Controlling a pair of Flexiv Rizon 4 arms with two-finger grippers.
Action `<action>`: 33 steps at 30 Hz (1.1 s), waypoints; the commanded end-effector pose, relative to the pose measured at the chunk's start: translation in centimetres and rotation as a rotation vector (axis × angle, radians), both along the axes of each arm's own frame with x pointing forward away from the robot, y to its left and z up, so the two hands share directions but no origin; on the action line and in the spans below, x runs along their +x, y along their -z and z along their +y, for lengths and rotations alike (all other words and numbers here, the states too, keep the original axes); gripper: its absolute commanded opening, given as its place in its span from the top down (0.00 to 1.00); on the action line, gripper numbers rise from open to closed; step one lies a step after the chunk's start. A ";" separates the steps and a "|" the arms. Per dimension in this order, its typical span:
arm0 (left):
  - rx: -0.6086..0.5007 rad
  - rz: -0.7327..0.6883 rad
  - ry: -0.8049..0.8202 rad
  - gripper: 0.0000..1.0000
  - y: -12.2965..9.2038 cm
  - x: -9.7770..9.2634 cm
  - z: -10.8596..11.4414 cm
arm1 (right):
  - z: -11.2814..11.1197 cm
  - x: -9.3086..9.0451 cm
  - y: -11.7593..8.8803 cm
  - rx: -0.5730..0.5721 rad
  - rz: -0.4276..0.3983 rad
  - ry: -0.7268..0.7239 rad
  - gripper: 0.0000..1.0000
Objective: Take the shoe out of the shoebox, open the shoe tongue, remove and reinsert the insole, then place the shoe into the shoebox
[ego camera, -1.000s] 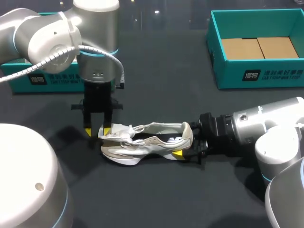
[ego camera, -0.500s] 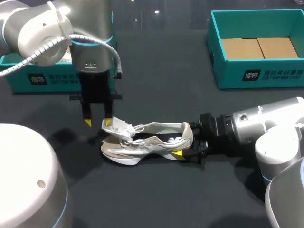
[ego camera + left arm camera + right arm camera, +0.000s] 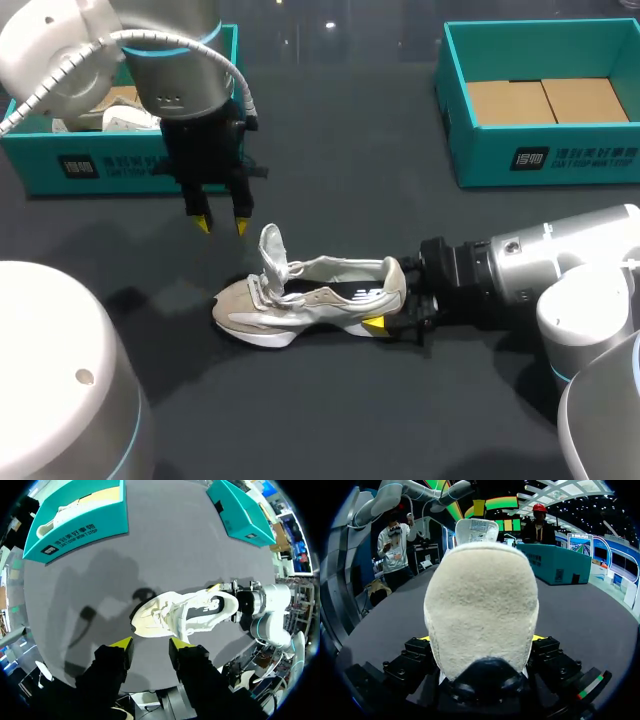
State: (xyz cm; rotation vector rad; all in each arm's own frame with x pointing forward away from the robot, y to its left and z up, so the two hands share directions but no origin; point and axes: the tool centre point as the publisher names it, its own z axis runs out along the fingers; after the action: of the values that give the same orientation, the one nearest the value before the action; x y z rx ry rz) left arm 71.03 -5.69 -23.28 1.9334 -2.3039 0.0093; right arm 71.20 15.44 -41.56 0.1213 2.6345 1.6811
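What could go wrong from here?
1. The tongue stands upright unheld, with the left gripper open and apart from it: it may flop back over the opening.
2. The right gripper clamps only the heel of the shoe: a pull from inside could tilt or drag it.
3. Loose laces could snag a finger.

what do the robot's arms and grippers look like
The left arm and right arm are smooth silver-grey tubes with rounded joints and thin teal-blue rings. A white ribbed cable loops along the left one. The left gripper and right gripper are black, each with two yellow-tipped fingers.
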 end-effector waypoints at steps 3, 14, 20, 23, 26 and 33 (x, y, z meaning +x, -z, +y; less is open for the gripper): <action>-0.054 -0.007 0.180 0.53 -1.6 0.0 -1.2 | 0.1 0.1 0.1 -0.004 0.002 0.001 1.00; -0.148 -0.073 0.800 1.00 -4.5 -0.4 -5.3 | 0.1 0.1 0.1 -0.004 0.002 0.001 1.00; -0.135 -0.110 0.957 1.00 -5.9 -0.3 -7.7 | 0.1 0.1 0.1 -0.004 0.002 0.001 1.00; -0.135 -0.110 0.957 1.00 -5.9 -0.3 -7.7 | 0.1 0.1 0.1 -0.004 0.002 0.001 1.00; -0.135 -0.110 0.957 1.00 -5.9 -0.3 -7.7 | 0.1 0.1 0.1 -0.004 0.002 0.001 1.00; -0.196 -0.197 1.235 1.00 -3.8 -1.4 -8.3 | 0.1 0.1 0.1 -0.004 0.002 0.001 1.00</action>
State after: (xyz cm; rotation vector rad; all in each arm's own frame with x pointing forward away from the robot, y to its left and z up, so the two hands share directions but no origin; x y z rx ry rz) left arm 70.20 -13.83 -18.22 0.4900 -2.9992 0.1688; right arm 71.20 15.44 -41.56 0.1212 2.6345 1.6813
